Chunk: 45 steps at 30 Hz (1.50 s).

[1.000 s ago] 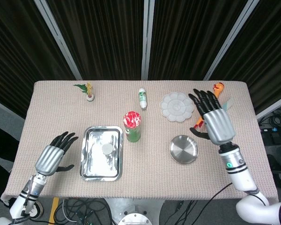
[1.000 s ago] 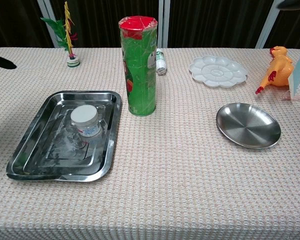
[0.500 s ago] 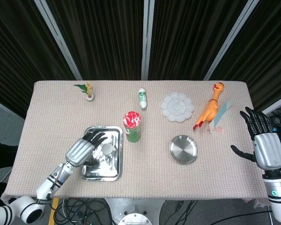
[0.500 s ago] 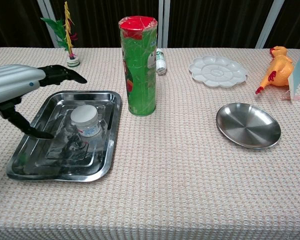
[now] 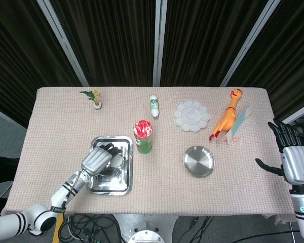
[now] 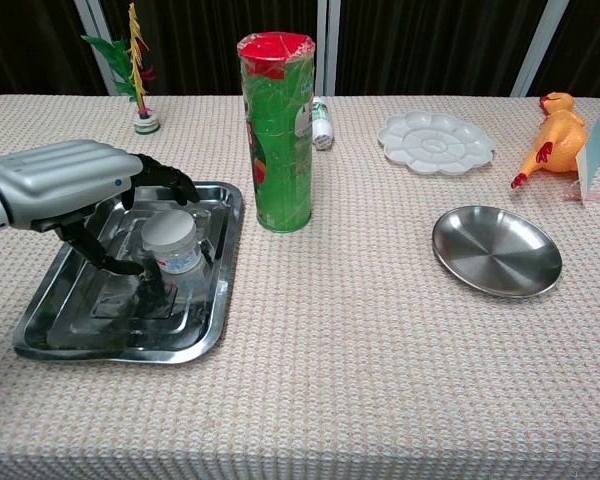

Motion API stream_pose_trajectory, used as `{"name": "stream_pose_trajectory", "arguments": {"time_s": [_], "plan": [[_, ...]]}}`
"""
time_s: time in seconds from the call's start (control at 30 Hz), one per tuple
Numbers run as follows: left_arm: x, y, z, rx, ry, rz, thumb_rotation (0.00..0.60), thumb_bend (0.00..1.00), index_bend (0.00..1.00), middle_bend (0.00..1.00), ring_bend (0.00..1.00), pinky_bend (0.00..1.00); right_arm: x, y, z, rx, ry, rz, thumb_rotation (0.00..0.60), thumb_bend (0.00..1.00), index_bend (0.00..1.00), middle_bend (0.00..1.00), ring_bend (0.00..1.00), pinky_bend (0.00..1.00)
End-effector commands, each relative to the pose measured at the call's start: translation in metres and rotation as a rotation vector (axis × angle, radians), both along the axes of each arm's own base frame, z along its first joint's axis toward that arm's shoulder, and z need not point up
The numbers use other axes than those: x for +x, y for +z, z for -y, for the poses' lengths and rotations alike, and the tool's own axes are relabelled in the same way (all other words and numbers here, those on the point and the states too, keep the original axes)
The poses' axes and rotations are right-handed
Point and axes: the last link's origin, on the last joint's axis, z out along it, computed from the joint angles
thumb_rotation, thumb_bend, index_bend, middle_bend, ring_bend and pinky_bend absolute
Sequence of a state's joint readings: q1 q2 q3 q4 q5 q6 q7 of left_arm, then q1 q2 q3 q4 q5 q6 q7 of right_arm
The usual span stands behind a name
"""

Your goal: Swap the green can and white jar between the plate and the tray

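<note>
White jar (image 6: pixel 170 243) standing upright in tray (image 6: pixel 60 325), small, squat, capped; judged light and rigid, with smooth sides likely to slip, so best taken around the body just under the lid. Left hand (image 6: pixel 75 185) poised over jar, fingers (image 6: pixel 165 180) curled down around it, thumb low at near side; firm contact not confirmed. Green can (image 6: pixel 276 130) upright on worktop (image 6: pixel 380 350) just beside tray's right rim, tall and liable to tip if brushed during lift-out. Plate (image 6: pixel 496 250) bare, well apart to the right. Right hand (image 5: pixel 294 159) spread, off worktop edge, holding nothing. Paint palette (image 6: pixel 435 142), rubber chicken (image 6: pixel 552 135), small bottle (image 6: pixel 322 123) and plant ornament (image 6: pixel 137 70) at rear, outside the path.
</note>
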<state>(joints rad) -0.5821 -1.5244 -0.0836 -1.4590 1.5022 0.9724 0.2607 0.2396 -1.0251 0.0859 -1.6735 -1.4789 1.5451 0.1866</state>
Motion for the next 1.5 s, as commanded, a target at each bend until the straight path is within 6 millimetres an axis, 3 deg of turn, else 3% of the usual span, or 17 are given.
{"name": "stream_pose_trajectory", "arguments": {"time_s": [0.03,0.23,1.1,1.3,1.5], "plan": [[0.0,-0.003,0.0,-0.001,0.001,-0.009,0.6,0.16,0.27,0.27,0.22,0.44,-0.002,0.0,0.0,-0.003,-0.006,0.012,0.6,0.07,0.0,0.0,0.0,0.0],[0.005,-0.003,0.002,0.005,-0.011,0.011,0.6,0.17,0.31,0.33,0.29,0.53,-0.006,0.001,0.001,-0.013,-0.022,0.021,0.6,0.08,0.0,0.0,0.0,0.0],[0.02,-0.006,0.003,-0.011,-0.033,0.056,0.6,0.26,0.43,0.44,0.41,0.64,-0.023,0.002,-0.001,-0.025,-0.06,0.04,0.6,0.1,0.0,0.0,0.0,0.0],[0.043,0.001,0.018,-0.018,-0.119,0.085,0.6,0.26,0.43,0.44,0.41,0.64,-0.025,0.005,-0.001,-0.034,-0.067,0.048,0.6,0.1,0.0,0.0,0.0,0.0],[0.083,-0.014,0.024,-0.046,-0.211,0.136,0.6,0.26,0.44,0.44,0.41,0.64,-0.032,0.008,-0.002,-0.038,-0.088,0.065,0.6,0.11,0.0,0.01,0.0,0.0]]}}
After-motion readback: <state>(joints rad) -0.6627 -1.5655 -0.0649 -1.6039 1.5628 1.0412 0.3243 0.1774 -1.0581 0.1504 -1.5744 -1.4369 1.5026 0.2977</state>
